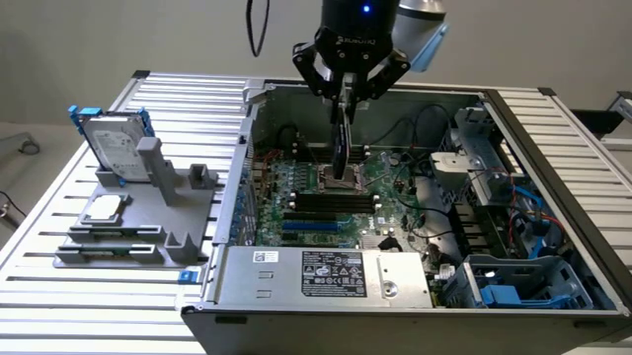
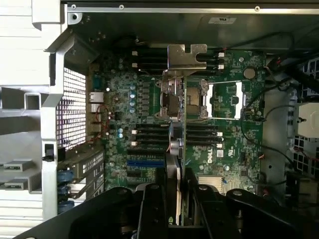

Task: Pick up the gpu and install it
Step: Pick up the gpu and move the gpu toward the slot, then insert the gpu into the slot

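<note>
My gripper [image 1: 345,103] hangs over the open computer case [image 1: 232,222] and is shut on the gpu [image 1: 342,148]. The thin dark card stands on edge below the fingers, over the middle of the green motherboard [image 1: 321,203] near the CPU socket. In the wrist view the gpu [image 2: 180,144] runs edge-on away from the gripper [image 2: 178,201], and its silver bracket [image 2: 187,56] sits at the far end. A blue slot [image 2: 145,163] lies on the board beside the card. Whether the card's lower edge touches the board is not visible.
On the exterior view's left, a grey fixture [image 1: 148,229] holds a silver hard drive in a blue frame [image 1: 114,148] and a small square CPU chip [image 1: 106,209]. The power supply [image 1: 326,274] fills the case's near side. Cables and a drive cage [image 1: 513,288] crowd the exterior view's right.
</note>
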Action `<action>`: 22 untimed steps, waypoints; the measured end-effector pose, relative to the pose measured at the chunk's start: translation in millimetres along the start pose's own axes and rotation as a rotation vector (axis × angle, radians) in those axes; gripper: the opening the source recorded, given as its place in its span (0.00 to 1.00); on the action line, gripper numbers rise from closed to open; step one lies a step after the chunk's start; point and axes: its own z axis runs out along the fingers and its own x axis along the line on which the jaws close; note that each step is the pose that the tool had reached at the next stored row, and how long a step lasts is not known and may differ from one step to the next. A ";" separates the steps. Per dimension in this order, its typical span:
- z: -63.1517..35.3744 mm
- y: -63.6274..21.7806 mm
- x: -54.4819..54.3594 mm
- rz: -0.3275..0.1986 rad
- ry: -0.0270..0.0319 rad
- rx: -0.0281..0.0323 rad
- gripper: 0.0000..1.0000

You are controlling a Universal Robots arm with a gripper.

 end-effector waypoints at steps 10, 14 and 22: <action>0.0 0.0 -0.3 0.001 0.0001 -0.0004 0.26; 0.0 0.0 -0.3 0.001 0.0001 -0.0004 0.26; 0.7 0.4 -0.3 -0.092 0.0042 0.0016 0.26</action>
